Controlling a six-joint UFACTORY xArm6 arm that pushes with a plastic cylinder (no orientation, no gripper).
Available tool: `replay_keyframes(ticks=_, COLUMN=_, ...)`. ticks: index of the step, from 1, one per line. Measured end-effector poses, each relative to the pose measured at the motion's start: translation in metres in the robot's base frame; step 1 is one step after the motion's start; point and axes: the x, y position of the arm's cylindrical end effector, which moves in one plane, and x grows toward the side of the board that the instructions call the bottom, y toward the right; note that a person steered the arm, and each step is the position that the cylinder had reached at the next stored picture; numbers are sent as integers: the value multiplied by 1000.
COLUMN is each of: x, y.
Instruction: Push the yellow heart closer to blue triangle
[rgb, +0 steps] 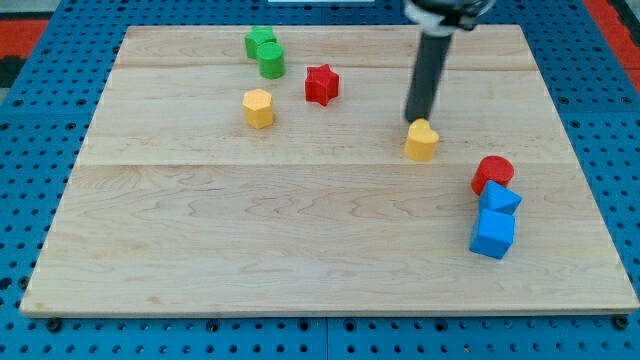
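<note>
The yellow heart (422, 141) lies right of the board's middle. My tip (415, 121) stands just above it in the view, touching or nearly touching its upper edge. The blue triangle (499, 199) lies toward the view's lower right of the heart, near the board's right side, with a gap of bare wood between them. The dark rod rises from the tip to the view's top.
A red cylinder (493, 172) touches the blue triangle from above. A blue cube (493, 234) sits just below the triangle. A yellow hexagon (258, 108), a red star (321, 85) and two green blocks (266, 52) lie at the upper left. The wooden board (250, 230) rests on a blue pegboard.
</note>
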Motion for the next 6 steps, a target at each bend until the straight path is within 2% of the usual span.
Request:
replay_keyframes(ticks=1, x=49, y=-20)
replay_keyframes(ticks=2, x=42, y=-41)
replay_keyframes(ticks=3, x=3, y=-30)
replay_keyframes(ticks=4, x=7, y=26)
replay_keyframes(ticks=5, x=55, y=42)
replay_keyframes(ticks=6, x=93, y=28)
